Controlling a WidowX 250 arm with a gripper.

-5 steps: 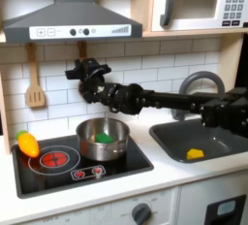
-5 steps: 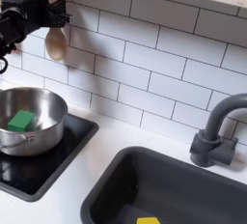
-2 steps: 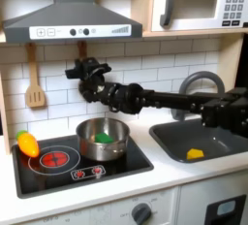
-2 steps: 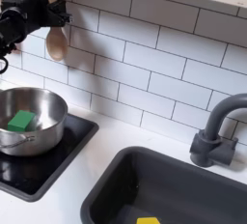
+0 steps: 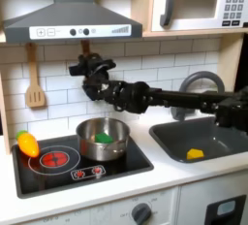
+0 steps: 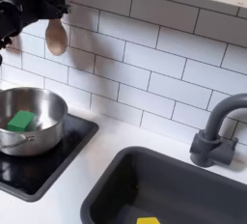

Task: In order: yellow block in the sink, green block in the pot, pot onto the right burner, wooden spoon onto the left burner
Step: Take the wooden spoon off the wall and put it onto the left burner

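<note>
Pincer (image 6: 50, 3) at wall (image 6: 145, 44), apparently closed on spoon (image 6: 57, 37) handle. Spoon: light, stiff wood; grip mid-handle, above head.

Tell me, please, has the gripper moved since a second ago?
Yes. In the first exterior view the gripper has risen and shifted right along the wall, away from the spatula.

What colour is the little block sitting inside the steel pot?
Green; the small green block in the shiny round steel pot shows best in the second exterior view.

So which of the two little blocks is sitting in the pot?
The green block, lying inside the steel pot on the stove. The yellow block lies in the sink instead.
</note>
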